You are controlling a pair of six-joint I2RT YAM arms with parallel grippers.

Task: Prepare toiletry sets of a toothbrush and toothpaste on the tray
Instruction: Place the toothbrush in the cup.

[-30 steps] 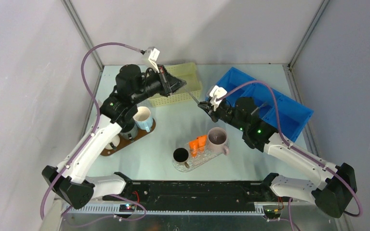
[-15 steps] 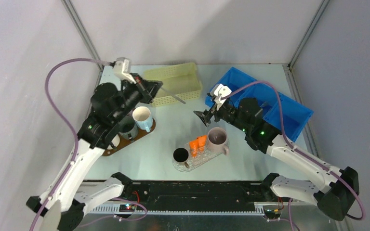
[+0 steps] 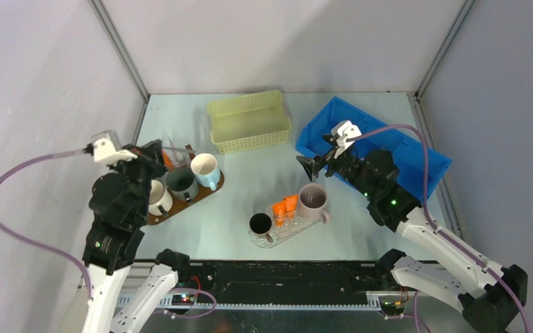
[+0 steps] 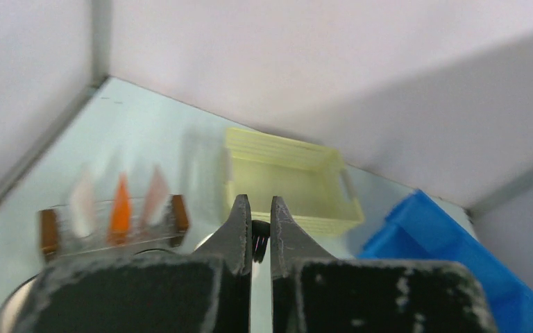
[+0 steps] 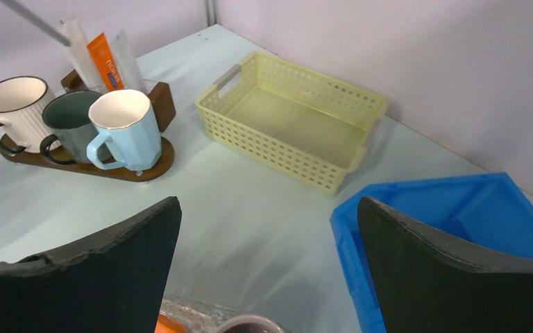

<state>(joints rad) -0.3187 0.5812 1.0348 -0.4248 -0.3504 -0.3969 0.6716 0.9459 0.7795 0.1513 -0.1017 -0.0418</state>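
Note:
My left gripper (image 3: 161,155) hovers over the back end of the brown wooden tray (image 3: 205,195) and is shut on a slim grey toothbrush (image 5: 36,22), whose dark end shows pinched between the fingers (image 4: 259,239). The brush slants over a small rack of toothpaste tubes, one orange (image 5: 105,61) between two white (image 5: 76,41). Further orange tubes (image 3: 284,206) lie on a clear tray (image 3: 260,240) at the centre. My right gripper (image 3: 311,166) is open and holds nothing, above the table behind the pink mug (image 3: 312,199); in its wrist view the gripper (image 5: 269,202) spans bare table.
White (image 3: 158,196), dark grey (image 3: 180,182) and light blue (image 3: 205,170) mugs stand on the wooden tray. A black mug (image 3: 260,223) sits on the clear tray. A yellow basket (image 3: 250,122) is at the back, a blue bin (image 3: 395,149) at the right.
My right gripper opened and let go of the toothbrush, then drew back a little to the right. My left arm swung left from the basket to the wooden tray, carrying the toothbrush.

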